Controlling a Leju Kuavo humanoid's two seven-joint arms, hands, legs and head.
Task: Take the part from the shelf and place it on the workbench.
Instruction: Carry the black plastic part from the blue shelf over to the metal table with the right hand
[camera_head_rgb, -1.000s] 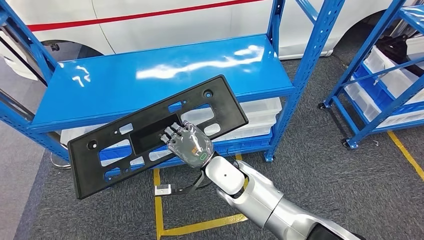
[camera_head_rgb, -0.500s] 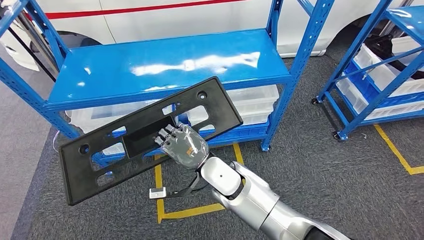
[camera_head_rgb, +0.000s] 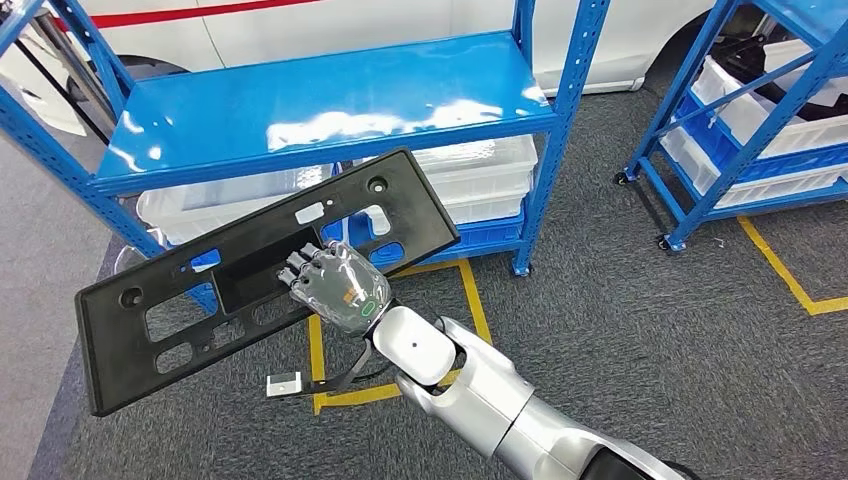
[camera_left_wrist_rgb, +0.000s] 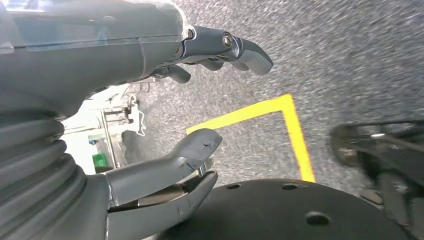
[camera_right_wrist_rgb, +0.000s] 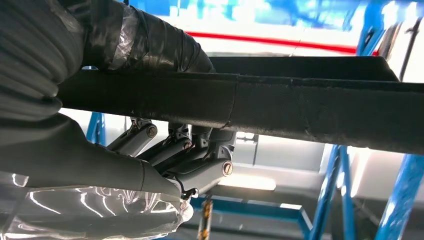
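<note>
Part, a long black perforated plastic panel (camera_head_rgb: 250, 270), tilts clear of the blue shelf (camera_head_rgb: 320, 110), gripped at its middle cut-out, probably for balance, by the right hand (camera_head_rgb: 335, 285); left hand (camera_left_wrist_rgb: 165, 120) hangs empty, fingers apart.

We're in some kind of car workshop or factory floor: blue steel shelving racks (camera_head_rgb: 330, 105) with clear plastic bins (camera_head_rgb: 480, 175), grey carpet floor (camera_head_rgb: 620, 300) marked with yellow tape lines (camera_head_rgb: 318, 350), and a white car body (camera_head_rgb: 300, 20) with a red stripe parked right behind the racks.
</note>
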